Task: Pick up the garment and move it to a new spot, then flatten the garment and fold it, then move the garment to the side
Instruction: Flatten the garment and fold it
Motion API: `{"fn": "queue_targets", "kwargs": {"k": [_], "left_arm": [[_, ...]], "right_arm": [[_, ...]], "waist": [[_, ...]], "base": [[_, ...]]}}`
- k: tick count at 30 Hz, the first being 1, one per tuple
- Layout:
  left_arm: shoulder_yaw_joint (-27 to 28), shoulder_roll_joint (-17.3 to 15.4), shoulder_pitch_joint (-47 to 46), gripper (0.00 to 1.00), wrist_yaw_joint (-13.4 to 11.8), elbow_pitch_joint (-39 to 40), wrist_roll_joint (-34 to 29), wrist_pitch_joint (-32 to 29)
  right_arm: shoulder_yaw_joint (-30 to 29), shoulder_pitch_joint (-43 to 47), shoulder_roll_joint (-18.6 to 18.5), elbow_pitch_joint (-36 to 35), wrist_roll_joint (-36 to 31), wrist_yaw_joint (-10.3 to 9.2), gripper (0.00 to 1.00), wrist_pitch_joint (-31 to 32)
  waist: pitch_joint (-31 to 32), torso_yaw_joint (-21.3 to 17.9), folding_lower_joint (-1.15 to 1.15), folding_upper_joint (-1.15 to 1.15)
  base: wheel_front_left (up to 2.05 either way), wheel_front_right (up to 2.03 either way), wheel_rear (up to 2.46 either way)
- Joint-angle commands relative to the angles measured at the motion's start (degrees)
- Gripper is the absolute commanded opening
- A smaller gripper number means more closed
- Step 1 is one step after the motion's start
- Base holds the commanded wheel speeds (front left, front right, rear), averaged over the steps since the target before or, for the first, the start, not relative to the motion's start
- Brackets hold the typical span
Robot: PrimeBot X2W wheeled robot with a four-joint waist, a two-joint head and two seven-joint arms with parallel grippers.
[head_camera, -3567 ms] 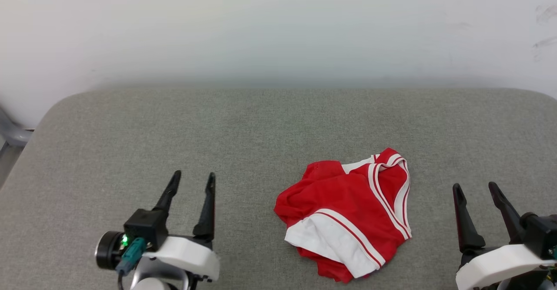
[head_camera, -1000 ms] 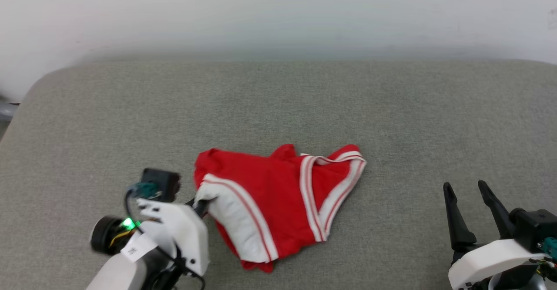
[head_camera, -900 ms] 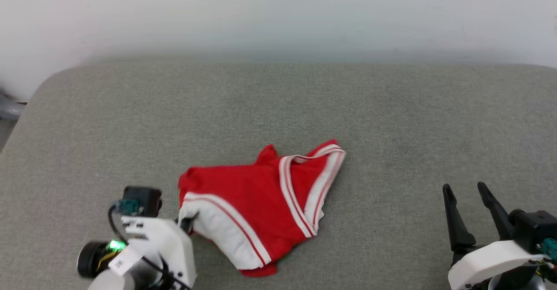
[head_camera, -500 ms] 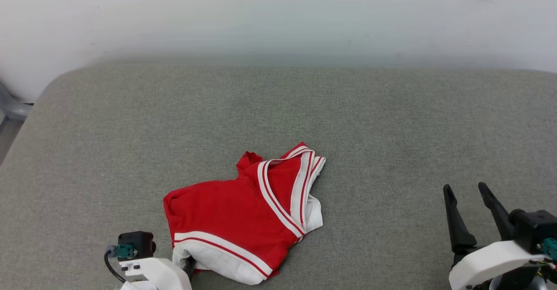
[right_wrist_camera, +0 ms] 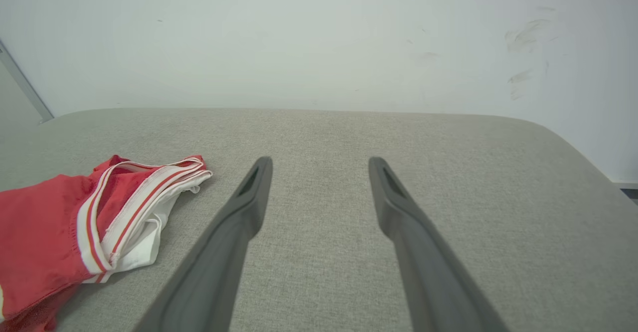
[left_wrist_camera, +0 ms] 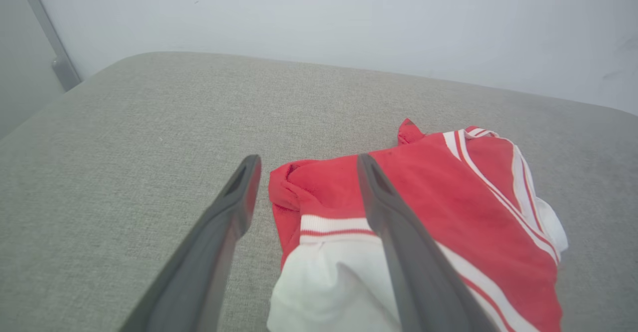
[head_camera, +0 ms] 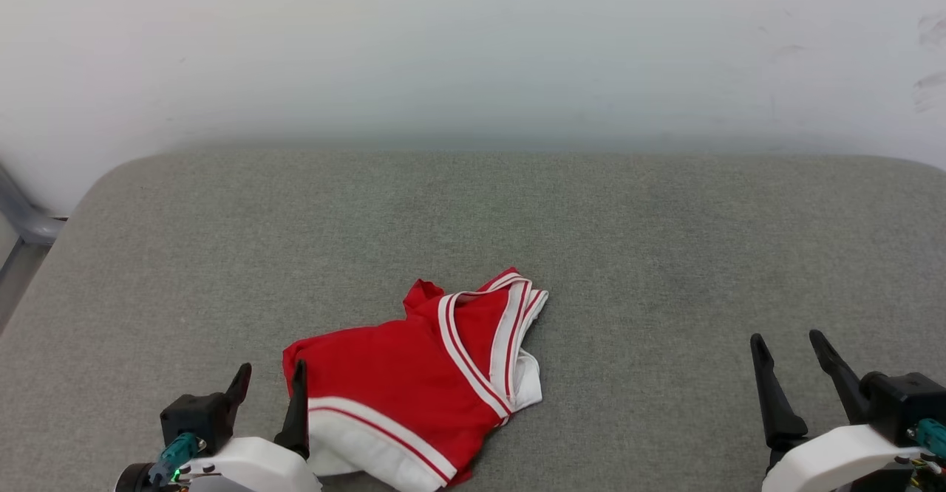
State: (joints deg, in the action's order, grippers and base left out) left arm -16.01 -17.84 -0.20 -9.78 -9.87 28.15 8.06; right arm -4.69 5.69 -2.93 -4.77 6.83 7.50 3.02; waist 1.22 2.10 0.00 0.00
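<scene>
No readable text, label, brand, number or sign. Garment (head_camera: pixel 384 366) folds show plain red fabric, white panel, striped trim; no legible lettering.

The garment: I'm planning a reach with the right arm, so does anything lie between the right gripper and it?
Nothing visible does. From the right gripper, open at the lower right, to the garment stretches bare grey padded surface.
</scene>
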Motion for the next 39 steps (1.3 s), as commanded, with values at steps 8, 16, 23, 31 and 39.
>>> {"fn": "queue_targets", "kwargs": {"k": [8, 16, 23, 31, 39], "left_arm": [[-0.8, 0.4, -0.2, 1.00, -1.0, 6.0, -2.7, 4.2], [-2.5, 0.7, -1.0, 1.00, -1.3, 9.9, -4.4, 4.6], [-3.1, 0.8, -1.1, 1.00, -1.6, 11.0, -4.7, 4.5], [-4.5, 2.0, -2.7, 1.00, -1.2, 10.8, -4.7, 5.0], [-5.0, 3.3, -5.1, 1.00, -0.3, 9.8, -4.7, 5.9]], "right_arm": [[-0.2, 0.9, 0.1, -0.6, 0.1, -0.02, 1.00, 0.5], [0.0, 0.7, 0.1, -1.0, -0.3, -0.02, 1.00, 0.8], [0.1, -0.5, 0.1, 0.6, 0.2, -0.02, 1.00, 0.2], [7.8, -6.4, -2.8, 12.3, 3.9, -0.03, 1.00, 13.0], [20.0, -17.0, -5.8, 20.6, 11.9, -0.03, 1.00, 19.7]], "waist": [[0.7, -0.1, 0.00, 0.00], [0.7, -0.5, 0.00, 0.00], [0.3, -0.3, 0.00, 0.00], [-1.9, 3.9, 0.00, 0.00], [-5.9, 6.4, 0.00, 0.00]], "base": [[0.00, 0.00, 0.00], [0.00, 0.00, 0.00], [0.00, 0.00, 0.00], [0.00, 0.00, 0.00], [0.00, 0.00, 0.00]]}}
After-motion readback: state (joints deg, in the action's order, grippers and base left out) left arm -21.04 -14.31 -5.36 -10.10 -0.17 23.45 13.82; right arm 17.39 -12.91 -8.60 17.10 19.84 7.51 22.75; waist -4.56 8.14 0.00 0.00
